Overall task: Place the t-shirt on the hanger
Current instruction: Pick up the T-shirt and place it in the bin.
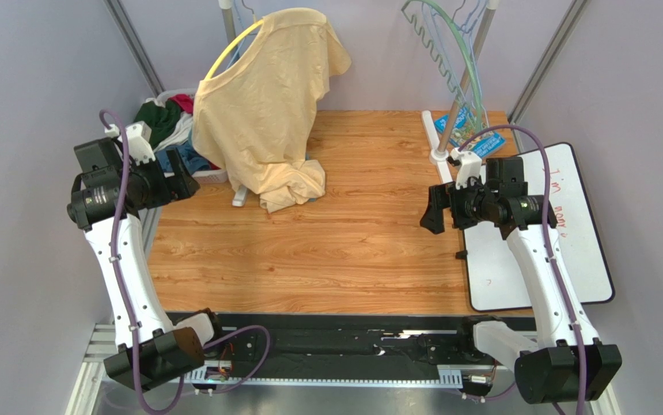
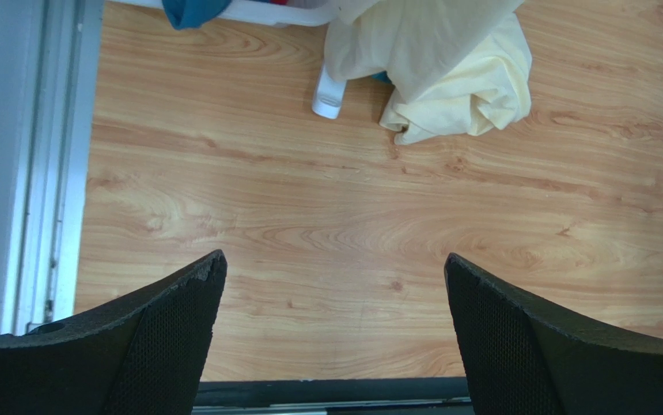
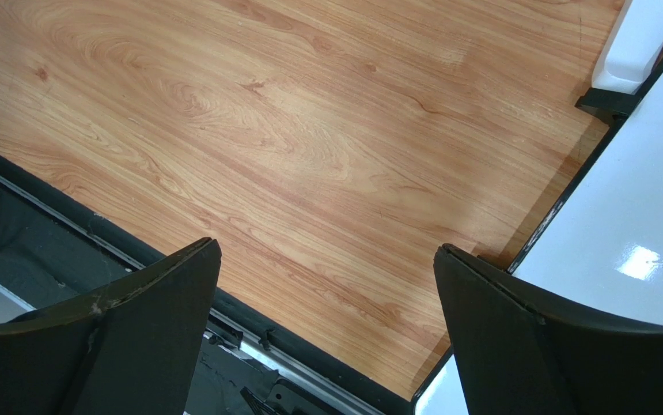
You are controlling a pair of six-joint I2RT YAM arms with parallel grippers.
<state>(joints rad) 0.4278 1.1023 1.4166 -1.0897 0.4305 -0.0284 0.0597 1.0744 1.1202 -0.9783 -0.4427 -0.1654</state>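
Observation:
The t-shirt (image 1: 163,119) is the pale yellow-tan one hanging at the back left, its hem bunched on the table. The hanger (image 1: 430,50), yellow, hangs on the rack at the back left with the t-shirt on it. My left gripper (image 1: 183,184) hovers open just in front of the basket; in its wrist view (image 2: 335,259) only bare wood lies between the fingers (image 2: 170,328). My right gripper (image 1: 432,210) is open at the whiteboard's left edge, over wood about midway between the table's front and back.
The large pale yellow-tan t-shirt (image 1: 265,104) hangs on the yellow hanger (image 1: 231,47), its hem bunched on the table (image 2: 456,78). A whiteboard (image 1: 560,242) lies at the right. The rack post (image 1: 457,108) and a blue packet (image 1: 463,130) stand at the back right.

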